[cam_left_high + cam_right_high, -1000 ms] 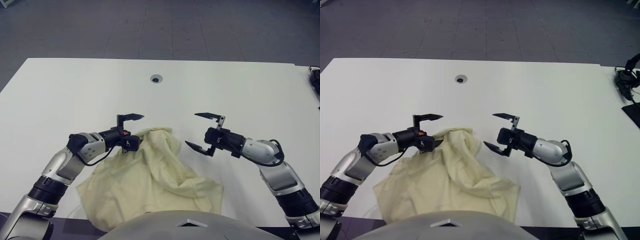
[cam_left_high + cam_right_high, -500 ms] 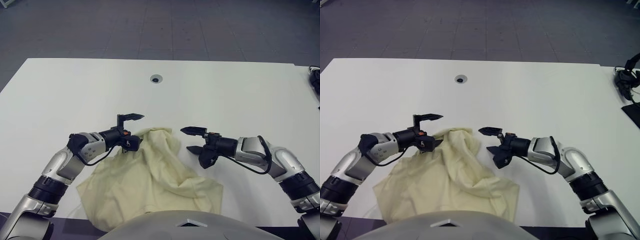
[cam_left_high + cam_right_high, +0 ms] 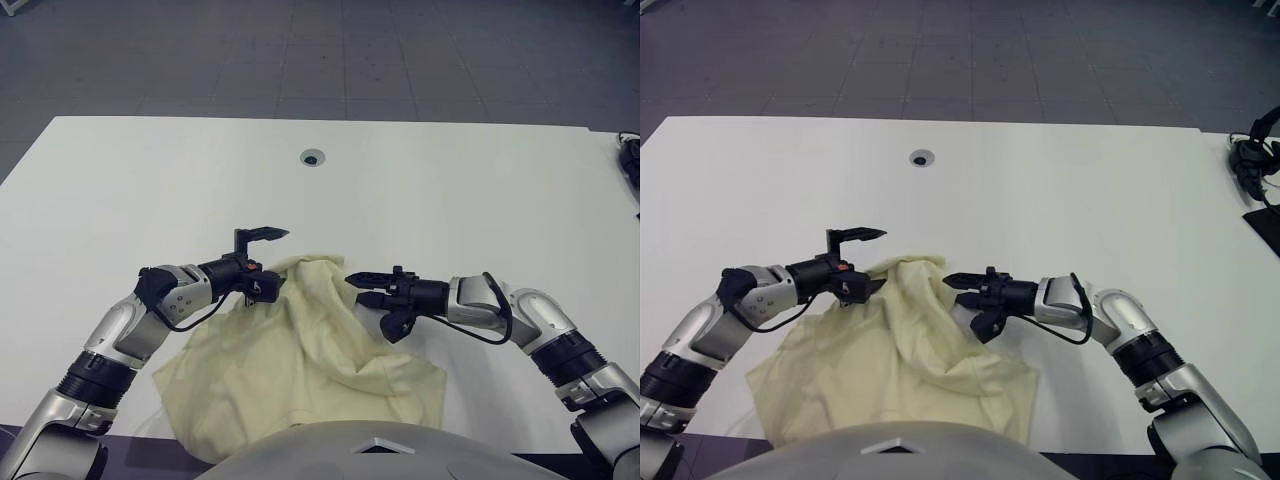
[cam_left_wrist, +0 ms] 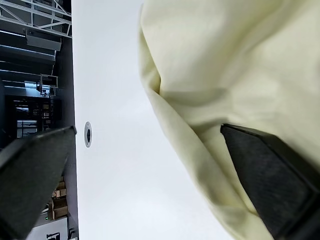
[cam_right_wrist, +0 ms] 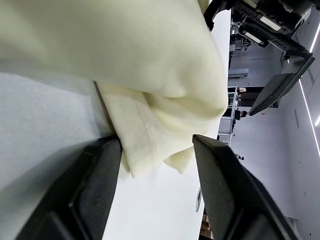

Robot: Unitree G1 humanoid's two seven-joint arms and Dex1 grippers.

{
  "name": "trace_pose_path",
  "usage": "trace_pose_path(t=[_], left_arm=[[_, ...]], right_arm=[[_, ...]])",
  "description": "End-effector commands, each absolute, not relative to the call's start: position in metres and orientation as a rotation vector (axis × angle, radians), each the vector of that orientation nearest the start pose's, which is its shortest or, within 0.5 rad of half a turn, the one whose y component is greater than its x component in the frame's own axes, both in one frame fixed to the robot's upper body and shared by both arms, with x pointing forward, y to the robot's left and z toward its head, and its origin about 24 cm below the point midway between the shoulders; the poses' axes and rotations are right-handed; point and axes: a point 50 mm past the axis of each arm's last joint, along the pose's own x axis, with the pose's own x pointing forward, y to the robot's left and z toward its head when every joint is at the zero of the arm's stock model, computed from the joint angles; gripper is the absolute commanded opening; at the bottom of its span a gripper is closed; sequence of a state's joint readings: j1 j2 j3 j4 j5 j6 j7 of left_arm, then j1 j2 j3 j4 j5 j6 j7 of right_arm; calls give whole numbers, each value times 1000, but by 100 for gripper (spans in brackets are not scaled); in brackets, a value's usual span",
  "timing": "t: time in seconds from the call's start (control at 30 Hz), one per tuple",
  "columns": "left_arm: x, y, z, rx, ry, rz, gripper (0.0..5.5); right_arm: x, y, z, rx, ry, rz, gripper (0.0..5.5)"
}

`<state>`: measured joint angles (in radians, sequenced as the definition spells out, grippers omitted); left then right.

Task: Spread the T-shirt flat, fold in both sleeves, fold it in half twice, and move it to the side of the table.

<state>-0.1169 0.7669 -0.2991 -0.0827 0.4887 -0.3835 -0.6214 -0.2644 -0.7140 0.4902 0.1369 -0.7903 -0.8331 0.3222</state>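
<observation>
No writing or labels can be read.

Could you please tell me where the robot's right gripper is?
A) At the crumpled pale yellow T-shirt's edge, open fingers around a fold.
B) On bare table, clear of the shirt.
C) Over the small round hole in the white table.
A: the right gripper is at the crumpled pale yellow T-shirt's edge, and the right wrist view shows a cloth fold between its open fingers.

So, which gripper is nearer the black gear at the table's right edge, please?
Right. The right gripper is left of the black gear; the left gripper lies farther left.
</observation>
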Motion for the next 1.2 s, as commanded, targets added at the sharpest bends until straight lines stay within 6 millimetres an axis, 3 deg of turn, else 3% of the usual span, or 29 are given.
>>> trace_pose_path(t=[0.03, 0.4, 0.53, 0.9, 1.2], left_arm=[[235, 173, 69, 1350, -74, -1079, 540], [236, 174, 68, 1353, -69, -1074, 540], [236, 173, 67, 1351, -69, -1078, 540], [235, 174, 67, 1348, -66, -1068, 540], [235, 174, 65, 1343, -65, -1066, 540]], right_arm=[[225, -138, 41, -1476, -514, 1339, 169], [231, -138, 44, -1488, -516, 1330, 2], [239, -143, 52, -1532, -532, 1289, 2], [283, -153, 123, -1840, -721, 1000, 2], [295, -156, 144, -1949, -794, 900, 2]])
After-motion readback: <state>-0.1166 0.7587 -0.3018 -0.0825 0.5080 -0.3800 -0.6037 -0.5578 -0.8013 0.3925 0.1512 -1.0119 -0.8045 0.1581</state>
